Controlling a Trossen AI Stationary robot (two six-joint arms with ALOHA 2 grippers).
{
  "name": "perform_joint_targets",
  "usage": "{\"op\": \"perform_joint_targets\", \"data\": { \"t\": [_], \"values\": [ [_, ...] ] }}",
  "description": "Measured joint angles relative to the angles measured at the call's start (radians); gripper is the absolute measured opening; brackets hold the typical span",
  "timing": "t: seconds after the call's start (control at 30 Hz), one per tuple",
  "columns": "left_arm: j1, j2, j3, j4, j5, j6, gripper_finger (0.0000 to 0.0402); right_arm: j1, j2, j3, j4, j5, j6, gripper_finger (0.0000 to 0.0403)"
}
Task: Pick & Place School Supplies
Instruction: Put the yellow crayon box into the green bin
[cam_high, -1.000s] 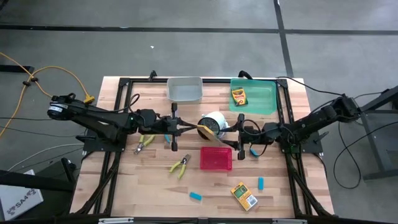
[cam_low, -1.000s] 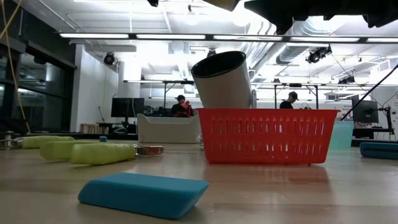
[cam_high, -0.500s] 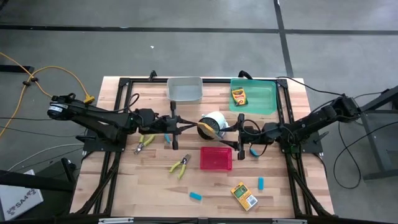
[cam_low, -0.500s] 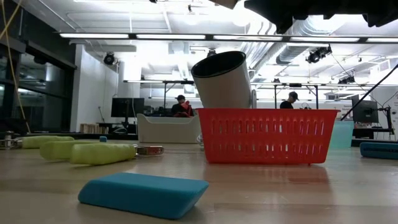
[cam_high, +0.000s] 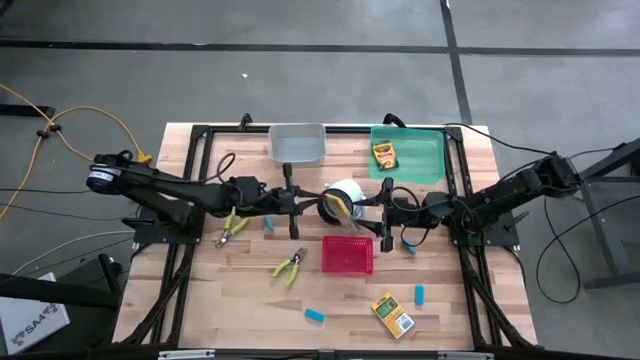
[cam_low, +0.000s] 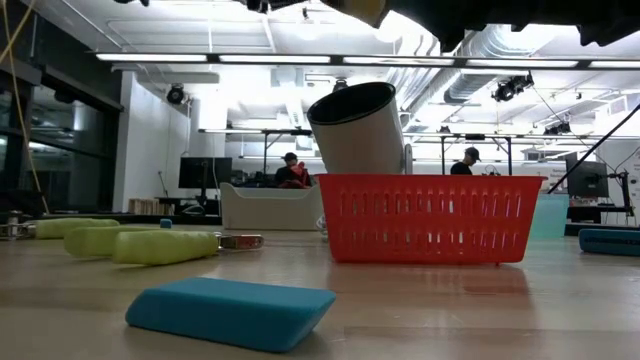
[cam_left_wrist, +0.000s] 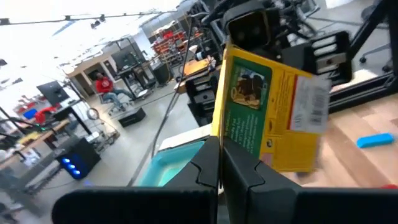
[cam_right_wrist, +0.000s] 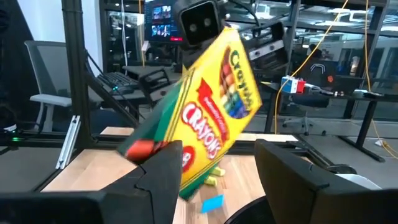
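Note:
My left gripper is shut on a yellow-and-green crayon box, which hangs in the air over the white cylinder. My right gripper is open and faces it from the right, with its fingers on either side of the box. A second crayon box lies in the green tray. A third crayon box lies flat near the near edge. Two plier-like tools and several light-blue blocks lie on the table. My left gripper pinches the crayon box between its two shut fingers by one long edge, coming level from the table's left. The box is lifted clear and sits tilted. My right gripper's one finger overlaps the box's lower corner; I cannot tell whether they touch.
A red basket stands just in front of the cylinder. The grey bin and the green tray sit at the far edge. In the low view, a blue block lies nearest and people stand in the room behind.
My left gripper has moved toward the table's right and carried the crayon box closer to my right gripper. The box now reaches between the right gripper's open fingers. Nothing on the table has shifted.

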Motion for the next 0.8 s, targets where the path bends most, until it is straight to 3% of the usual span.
{"op": "perform_joint_targets", "data": {
  "t": [0.23, 0.47, 0.8],
  "values": [
    [-0.013, -0.009, 0.0, 0.023, -0.006, 0.022, 0.0, 0.002, 0.001, 0.0, -0.056, 0.08, -0.028, 0.0194],
    [-0.046, -0.009, 0.0, -0.05, -0.12, 0.038, 0.0, 0.002, -0.01, 0.0, 0.029, 0.074, -0.037, 0.0194],
    [-0.051, -0.009, 0.0, -0.05, -0.13, 0.038, 0.0, 0.002, -0.01, 0.0, 0.105, 0.052, -0.045, 0.0194]
  ]
}}
